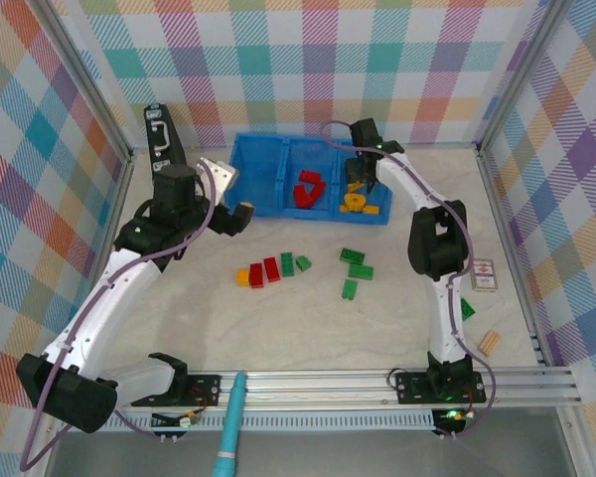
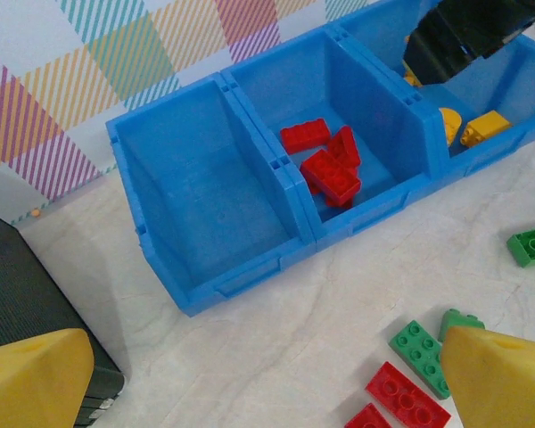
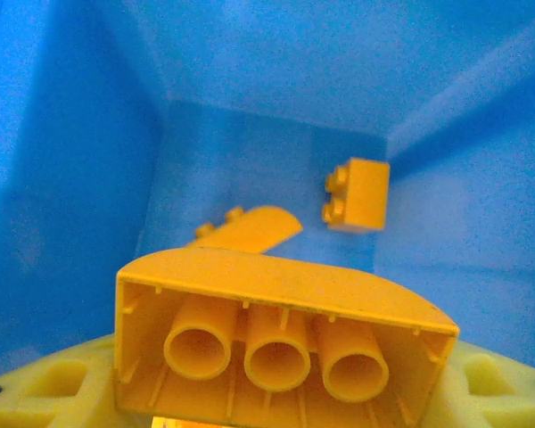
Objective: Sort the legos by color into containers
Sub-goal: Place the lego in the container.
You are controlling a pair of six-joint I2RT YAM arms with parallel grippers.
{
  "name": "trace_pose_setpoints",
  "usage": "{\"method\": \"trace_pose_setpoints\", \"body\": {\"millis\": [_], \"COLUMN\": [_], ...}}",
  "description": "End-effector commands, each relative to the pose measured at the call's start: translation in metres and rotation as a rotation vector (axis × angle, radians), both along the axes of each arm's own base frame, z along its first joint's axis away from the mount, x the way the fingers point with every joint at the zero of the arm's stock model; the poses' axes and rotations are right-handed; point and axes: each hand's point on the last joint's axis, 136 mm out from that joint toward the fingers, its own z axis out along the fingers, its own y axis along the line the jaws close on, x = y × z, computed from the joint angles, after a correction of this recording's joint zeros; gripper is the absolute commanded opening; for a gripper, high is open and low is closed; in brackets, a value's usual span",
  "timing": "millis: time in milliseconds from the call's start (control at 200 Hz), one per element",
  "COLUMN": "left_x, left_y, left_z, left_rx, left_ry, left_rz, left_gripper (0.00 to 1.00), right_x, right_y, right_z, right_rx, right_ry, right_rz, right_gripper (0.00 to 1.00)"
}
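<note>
My right gripper [image 3: 276, 401] is clamped on a yellow-orange brick [image 3: 285, 343], held over the right compartment of the blue tray [image 2: 241, 276]. My left gripper [image 2: 267, 392] is wide open and empty, near the tray's left end. Middle compartment has red bricks [image 2: 330, 160]; more legos [image 1: 278, 266] lie loose on the table [image 1: 278, 338].

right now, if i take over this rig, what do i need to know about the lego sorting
Left gripper: jaws open, empty, near the left end of the tray.
Right gripper: jaws shut on a yellow brick, down in the right compartment.
Done: red bricks in the middle compartment, yellow pieces in the right. The left compartment holds nothing.
Left: drop the held brick, then sort what lies on the table: one loose yellow brick, two loose red bricks and the green bricks, probably into the left compartment.
</note>
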Motion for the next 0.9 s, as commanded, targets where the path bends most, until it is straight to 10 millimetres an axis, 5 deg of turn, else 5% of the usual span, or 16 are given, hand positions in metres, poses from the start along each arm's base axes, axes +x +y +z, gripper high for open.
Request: {"method": "trace_pose_setpoints", "body": {"millis": [0,495,665,895], "left_x": [0.005,0.008,0.002,-0.012], "left_y": [-0.002,-0.002,-0.002,-0.003], "left_z": [0.008,0.007,0.015,0.037], "left_rx": [-0.033,-0.034,-0.052,-0.107], "left_ry": [-0.014,-0.003,-0.021,-0.07], "left_rz": [-0.001,0.0,-0.005,-0.027], "left_gripper": [1.0,1.0,1.0,1.0], "right_x": [0.011,0.017,0.013,-0.011], "right_y": [0.0,0.0,0.0,0.019], "right_z": [-0.001,-0.013,0.006,0.062], "right_rx": [-0.008,-0.016,0.003,0.054], "right_ry": [0.001,0.02,-0.002,-0.065], "right_rz": [0.017,0.02,0.019,0.058], "right_gripper": [0.58,0.76,0.84,0.86]}}
